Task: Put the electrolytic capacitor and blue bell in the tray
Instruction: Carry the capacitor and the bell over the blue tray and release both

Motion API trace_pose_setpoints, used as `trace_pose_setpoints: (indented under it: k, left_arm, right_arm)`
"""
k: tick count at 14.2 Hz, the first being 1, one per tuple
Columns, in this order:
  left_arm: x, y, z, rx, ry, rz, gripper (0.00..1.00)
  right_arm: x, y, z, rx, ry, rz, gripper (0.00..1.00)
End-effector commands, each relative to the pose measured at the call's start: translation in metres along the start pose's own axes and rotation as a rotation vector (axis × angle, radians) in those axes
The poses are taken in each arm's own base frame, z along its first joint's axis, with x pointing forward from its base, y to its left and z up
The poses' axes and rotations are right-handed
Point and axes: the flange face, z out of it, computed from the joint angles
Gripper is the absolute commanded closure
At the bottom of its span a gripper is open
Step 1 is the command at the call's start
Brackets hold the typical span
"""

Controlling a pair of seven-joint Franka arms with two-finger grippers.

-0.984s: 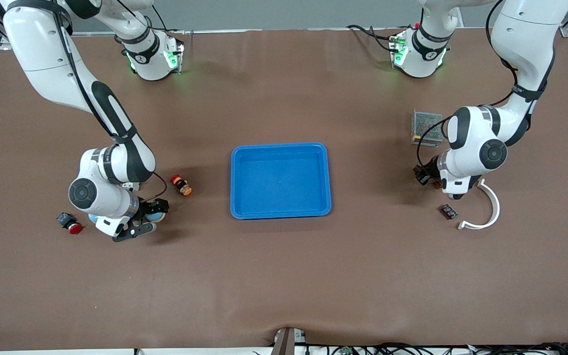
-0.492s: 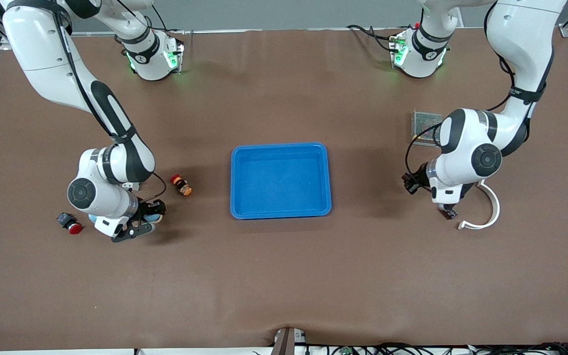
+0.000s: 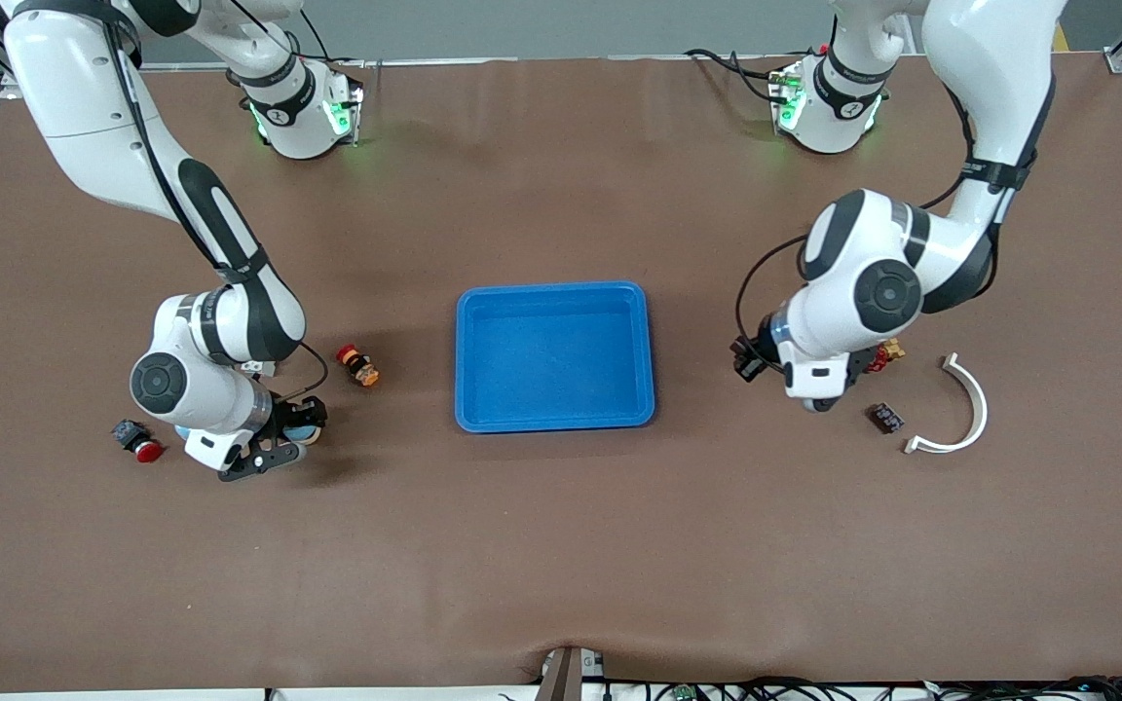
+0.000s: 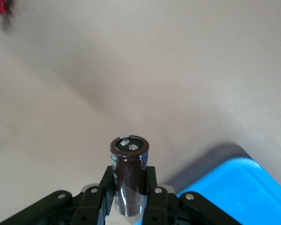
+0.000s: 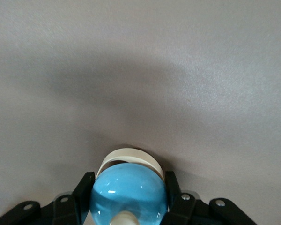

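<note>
The bright-blue tray (image 3: pixel 553 358) lies in the middle of the table. My left gripper (image 3: pixel 812 393) hangs over bare table between the tray and the left arm's end. In the left wrist view it (image 4: pixel 129 174) is shut on the dark brown capacitor (image 4: pixel 129 161), held upright, with a tray corner (image 4: pixel 246 193) close by. The arm hides the capacitor in the front view. My right gripper (image 3: pixel 277 440) is low at the table toward the right arm's end. It is shut on the blue bell (image 3: pixel 304 424). The right wrist view shows the fingers (image 5: pixel 129 183) on both sides of the bell (image 5: pixel 128 194).
A small red-and-orange button part (image 3: pixel 357 365) lies between the right gripper and the tray. A red push button (image 3: pixel 137 441) lies beside the right arm. By the left arm lie a white curved piece (image 3: pixel 962 414), a small dark component (image 3: pixel 885 418) and a red-yellow part (image 3: pixel 885 354).
My left arm has swung from the left arm's end of the table toward the tray with the capacitor. My right gripper has barely shifted, staying round the bell.
</note>
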Motion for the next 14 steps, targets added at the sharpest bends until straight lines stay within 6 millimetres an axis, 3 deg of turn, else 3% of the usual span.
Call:
trace_pose_setpoints:
  k: [1,6,10,12,14]
  left_arm:
    - [-0.041,0.023,-0.009,-0.014,-0.033,-0.068,1.0]
    - [-0.121,0.075,0.025,-0.007,-0.058,-0.224,1.0]
    - [-0.132,0.081,0.073,0.009,-0.076,-0.353,1.0]
    - [-0.128,0.084,0.1,0.013,-0.086,-0.444,1.0]
    - [-0.132,0.088,0.119,0.004,-0.093,-0.484,1.0]
  right_arm:
    - [0.012,-0.004,-0.03,0.015,-0.028,0.004,0.53]
    - [0.027,-0.037,-0.056,0.03,-0.088,0.098,0.53]
    - [0.029,-0.076,-0.068,0.029,-0.1,0.184,0.53]
    - [0.029,-0.098,-0.072,0.028,-0.108,0.227,0.53]
    - [0.029,-0.128,-0.08,0.033,-0.106,0.29,0.53]
